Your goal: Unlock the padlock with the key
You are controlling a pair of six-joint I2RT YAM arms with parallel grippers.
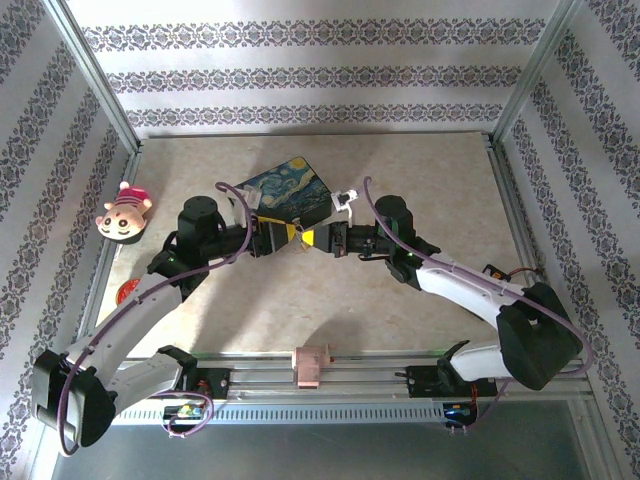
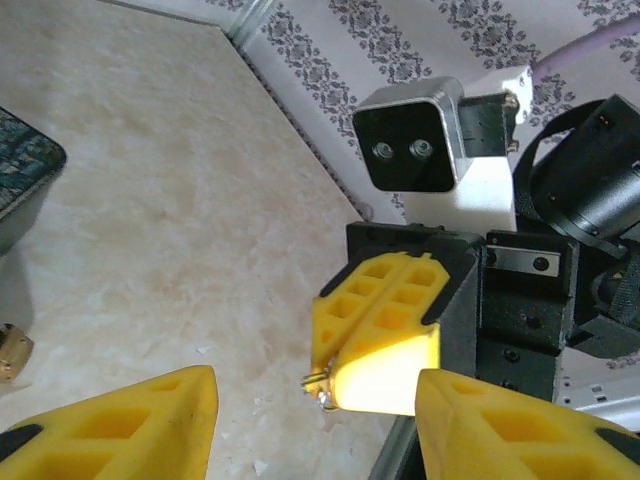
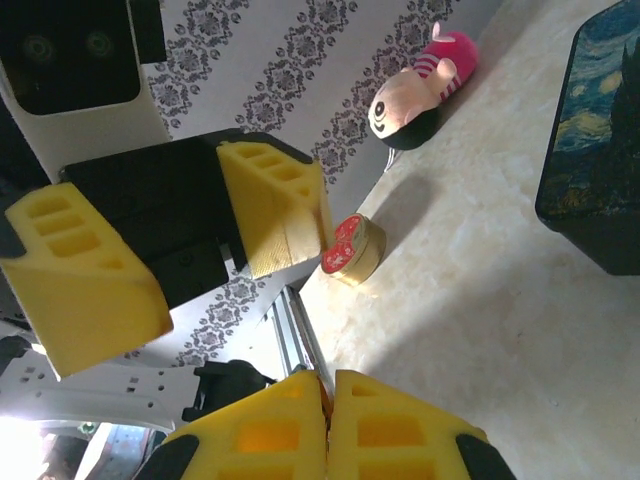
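Here the right fingers [image 2: 385, 320] are clenched on the key [image 2: 320, 386], low in the centre of the left wrist frame, between the spread, empty left fingers [image 2: 130, 420]. The padlock [image 2: 10, 352] lies on the desk [image 2: 160, 200] at the left edge, below the painted box [image 2: 20, 170].

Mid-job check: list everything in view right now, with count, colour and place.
padlock: 1, brass-yellow, on the table, cut off by the left wrist view's edge
key: 1, silvery, a small bit poking from the right jaws; probably the key
box: 1, blue and yellow painted, far centre of the table
doll: 1, pink and white, far left of the table
tin: 1, red lid, left table edge, nearer than the doll
block: 1, pink, on the near rail
table: 1, beige marble
left gripper: 1, yellow jaws open, mid-table
right gripper: 1, yellow jaws shut, facing the left one
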